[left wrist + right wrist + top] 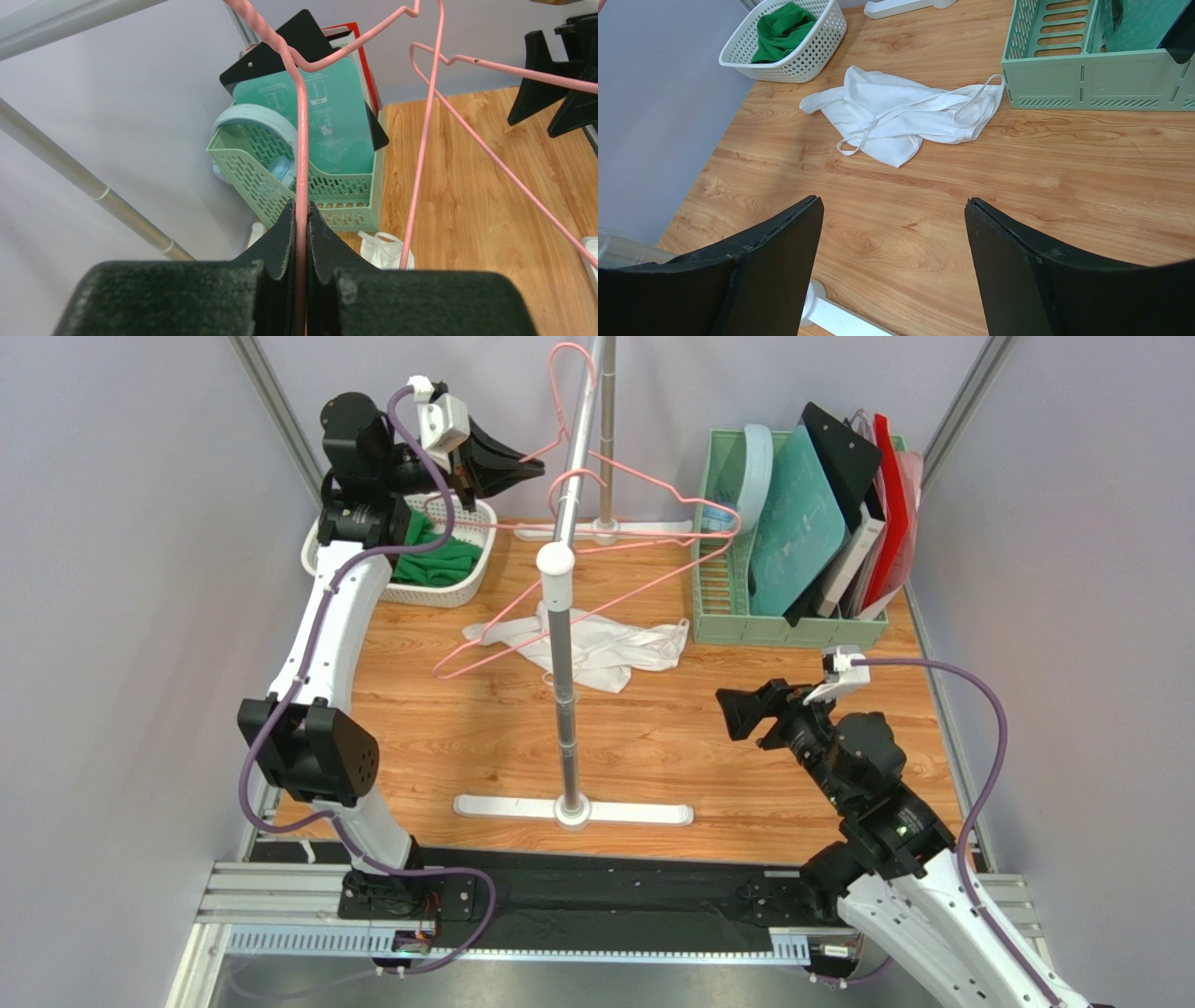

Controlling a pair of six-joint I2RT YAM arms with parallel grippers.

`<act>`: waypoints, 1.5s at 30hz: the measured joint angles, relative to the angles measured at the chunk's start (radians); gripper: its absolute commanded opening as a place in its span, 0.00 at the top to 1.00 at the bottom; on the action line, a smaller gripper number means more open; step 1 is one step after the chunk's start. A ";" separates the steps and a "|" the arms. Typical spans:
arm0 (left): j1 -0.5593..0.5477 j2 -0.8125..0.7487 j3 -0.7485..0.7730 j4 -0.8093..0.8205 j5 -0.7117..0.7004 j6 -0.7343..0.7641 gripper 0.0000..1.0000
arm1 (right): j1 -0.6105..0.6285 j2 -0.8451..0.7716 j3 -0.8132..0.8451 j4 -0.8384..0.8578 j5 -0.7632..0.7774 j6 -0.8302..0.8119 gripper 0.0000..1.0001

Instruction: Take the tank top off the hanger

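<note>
The white tank top (589, 644) lies crumpled on the wooden table, off the hanger; it also shows in the right wrist view (899, 115) and partly in the left wrist view (382, 248). A bare pink wire hanger (603, 473) hangs by the clothes rail. My left gripper (512, 455) is raised at the back left and shut on the hanger's wire (302, 140), which runs straight between its closed jaws (302, 210). My right gripper (737, 714) is open and empty, well above the table, in front of and to the right of the tank top (892, 210).
A grey rail stand (561, 658) with white feet (572, 809) stands mid-table. A white basket (470, 574) holding green cloth is at the back left. A green rack (786, 623) of folders is at the back right. A second pink hook (568, 364) hangs on the rail.
</note>
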 measured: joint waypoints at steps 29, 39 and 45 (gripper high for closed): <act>-0.046 0.000 0.016 -0.330 -0.118 0.260 1.00 | 0.000 -0.040 -0.002 -0.006 0.005 0.032 0.21; -0.046 -0.002 0.020 -0.382 -0.176 0.293 0.44 | 0.000 -0.044 -0.004 -0.007 0.005 0.035 0.21; -0.045 -0.020 0.020 -0.406 -0.185 0.319 0.23 | 0.000 -0.046 -0.010 -0.007 0.005 0.035 0.21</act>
